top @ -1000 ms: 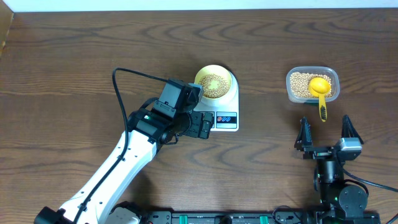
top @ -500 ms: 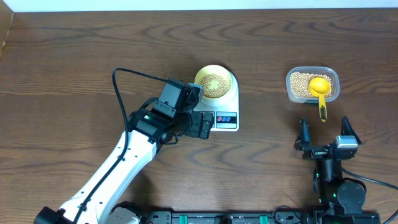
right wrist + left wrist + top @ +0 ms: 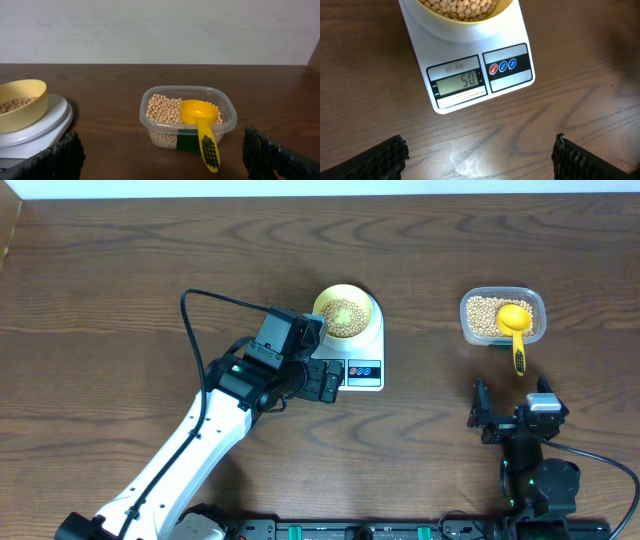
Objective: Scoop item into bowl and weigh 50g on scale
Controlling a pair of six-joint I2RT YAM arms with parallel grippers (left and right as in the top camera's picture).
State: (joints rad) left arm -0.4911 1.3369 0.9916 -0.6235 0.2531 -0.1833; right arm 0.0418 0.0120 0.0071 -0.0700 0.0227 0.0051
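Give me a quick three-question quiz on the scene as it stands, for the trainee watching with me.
1. True or false: the display on the white scale reads 50.
2. Fill in: the pale yellow bowl standing on the scale holds ___.
3. Where does the yellow scoop rest? A) in the bowl B) in the clear tub, handle over its rim C) on the scale
Key: 1 true; 2 tan beans; 3 B.
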